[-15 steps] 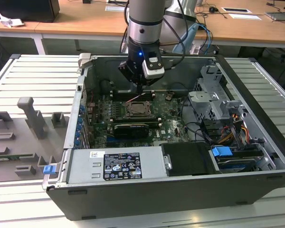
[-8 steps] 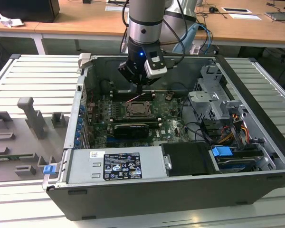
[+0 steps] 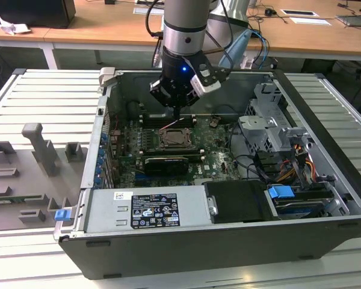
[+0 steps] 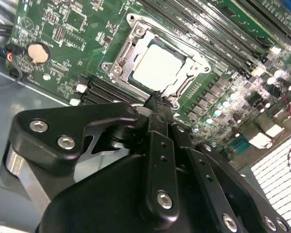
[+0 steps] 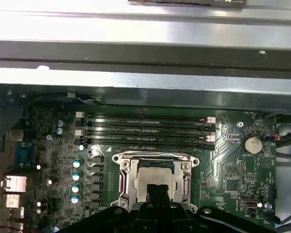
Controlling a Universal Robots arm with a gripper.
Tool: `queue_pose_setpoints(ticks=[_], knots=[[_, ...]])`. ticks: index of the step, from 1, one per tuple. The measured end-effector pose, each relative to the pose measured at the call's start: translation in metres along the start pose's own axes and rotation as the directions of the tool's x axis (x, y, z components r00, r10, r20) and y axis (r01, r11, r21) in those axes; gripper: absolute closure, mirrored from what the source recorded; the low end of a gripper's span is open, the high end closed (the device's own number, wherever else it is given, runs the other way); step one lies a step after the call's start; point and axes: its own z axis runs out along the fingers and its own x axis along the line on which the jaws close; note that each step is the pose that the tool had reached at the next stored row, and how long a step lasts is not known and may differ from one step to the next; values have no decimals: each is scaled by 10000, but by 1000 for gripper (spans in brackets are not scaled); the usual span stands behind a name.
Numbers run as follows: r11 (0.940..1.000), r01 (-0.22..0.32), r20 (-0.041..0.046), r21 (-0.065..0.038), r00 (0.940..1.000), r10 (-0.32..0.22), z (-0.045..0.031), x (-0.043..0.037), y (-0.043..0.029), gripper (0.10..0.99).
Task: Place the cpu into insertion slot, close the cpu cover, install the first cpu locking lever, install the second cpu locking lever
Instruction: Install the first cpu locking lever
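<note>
Hand (image 4: pixel 155 100) pinched closed, empty, over the cpu (image 4: pixel 157 65)

Arm (image 3: pixel 183 24): round silver-grey tube with a darker band at its lower end.
Wrist (image 3: pixel 179 69): black housing with a small blue light (image 3: pixel 183 68) on its face.
Block (image 3: pixel 206 81): pale grey-white box at 3 o'clock from the wrist in the exterior view.
Cable (image 3: pixel 150 27): black, looping beside the tube at 9 o'clock.
Gripper (image 3: pixel 177 114): matte black and angular, seen in both wrist views (image 4: pixel 155 99) (image 5: pixel 157 191).
Links (image 4: pixel 72 126): flat black plates with rounded ends, over a silver cylinder (image 4: pixel 17 167).
Screws (image 4: pixel 39 126): silver round heads on the links and on the finger base.
Fingers (image 4: pixel 157 121): narrow black bars with a row of small holes.
</note>
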Motion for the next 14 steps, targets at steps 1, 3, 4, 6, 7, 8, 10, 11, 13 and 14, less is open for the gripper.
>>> queue_pose_setpoints(ticks=[1,3,4,6,7,8,10,11,13,14], knots=[[9997,234,-10,1,9997,-234,0,0,0,980],[9974,714,-35,5,9974,-714,0,0,0,980],[9965,831,-41,6,9965,-831,0,0,0,980],[9947,1023,-51,6,9947,-1023,0,0,0,980],[9939,1100,-55,7,9939,-1100,0,0,0,980],[9927,1209,-61,7,9926,-1209,0,0,0,980],[9899,1421,-72,7,9898,-1421,0,0,0,980],[9887,1499,-77,7,9887,-1499,0,0,0,980],[9862,1656,-85,8,9862,-1656,0,0,0,980],[9849,1729,-89,8,9849,-1729,0,0,0,980]])
